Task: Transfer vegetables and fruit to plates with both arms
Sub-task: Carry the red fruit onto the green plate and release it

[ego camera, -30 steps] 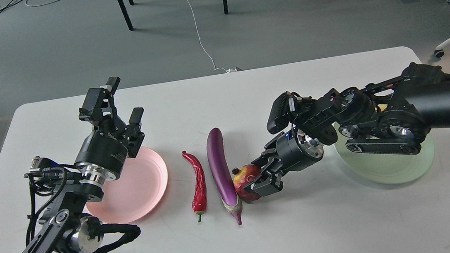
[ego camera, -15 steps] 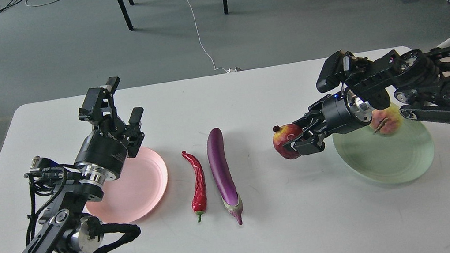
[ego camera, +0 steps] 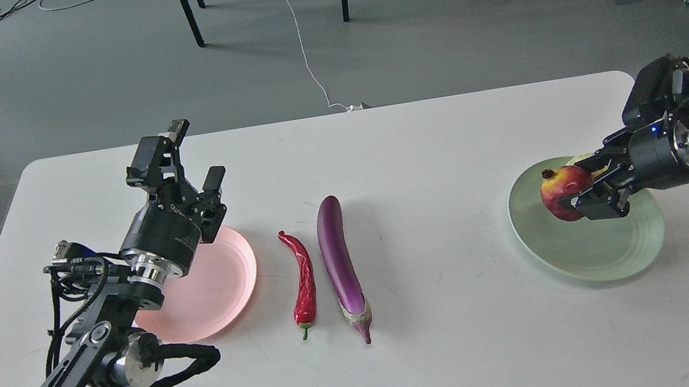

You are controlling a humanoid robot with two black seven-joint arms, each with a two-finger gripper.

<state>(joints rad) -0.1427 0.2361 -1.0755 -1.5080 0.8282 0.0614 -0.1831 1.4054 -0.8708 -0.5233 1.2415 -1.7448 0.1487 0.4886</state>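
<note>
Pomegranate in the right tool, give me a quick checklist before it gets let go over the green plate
1. Right tool shut on the pomegranate: ok.
2. Pomegranate over the green plate: ok.
3. Pomegranate resting on the plate surface: not yet.
4. Clear of the other fruit behind it: cannot tell, mostly hidden.
5. Left tool open, above the pink plate, out of the way: ok.
6. Chili pepper and eggplant on the table, not yet on a plate: ok.

Head view, single camera: mounted high at the robot's own head, facing forward and steeply down; the whole white desk (ego camera: 410, 361) fills the lower frame at moderate range, grey floor beyond (the left arm enters from the bottom left corner, the right arm from the right edge).
</note>
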